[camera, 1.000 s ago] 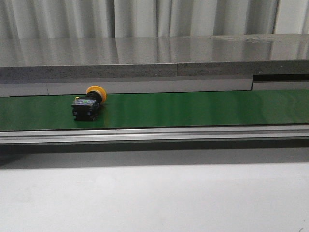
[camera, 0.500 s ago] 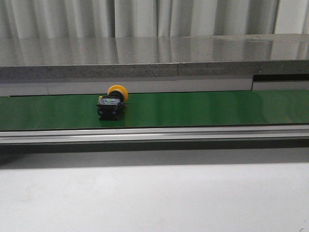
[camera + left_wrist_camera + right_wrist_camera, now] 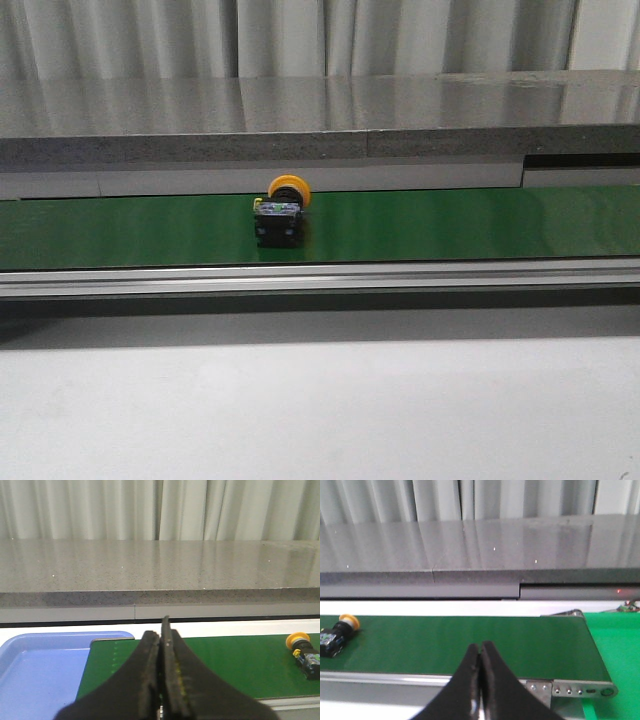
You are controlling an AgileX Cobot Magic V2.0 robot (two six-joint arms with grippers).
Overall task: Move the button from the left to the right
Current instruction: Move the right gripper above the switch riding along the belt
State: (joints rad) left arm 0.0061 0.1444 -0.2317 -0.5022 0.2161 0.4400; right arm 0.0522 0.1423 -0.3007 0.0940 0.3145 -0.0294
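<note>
Rightward shift recorded: the button [image 3: 279, 212] sits further right along the green conveyor belt [image 3: 450, 225] than half a second ago, when it lay left of its present spot; a second ago it lay further left again. Nothing else in the front view has changed.

Grey stone-look ledge [image 3: 320, 120]: runs the full width behind the belt, with pale pleated curtains [image 3: 300, 38] above it.

Green conveyor belt: a long flat band crossing the front view from edge to edge, bordered on the near side by a silver metal rail [image 3: 320, 277].

Blue tray [image 3: 35, 665]: seen in the left wrist view only, lying at the belt's left end.

Left gripper [image 3: 161, 640]: black fingers pressed together, holding nothing, hanging on the near side of the belt, well apart from the button [image 3: 304, 651].

Right gripper [image 3: 480, 652]: black fingers likewise pressed together and empty, above the near rail, well apart from the button [image 3: 336, 633].

Button: lying on its side on the belt, somewhat left of the middle of the front view, black boxy body toward the camera, round yellow-orange cap toward the ledge, small green-yellow marks on the body. Neither gripper touches it.
</note>
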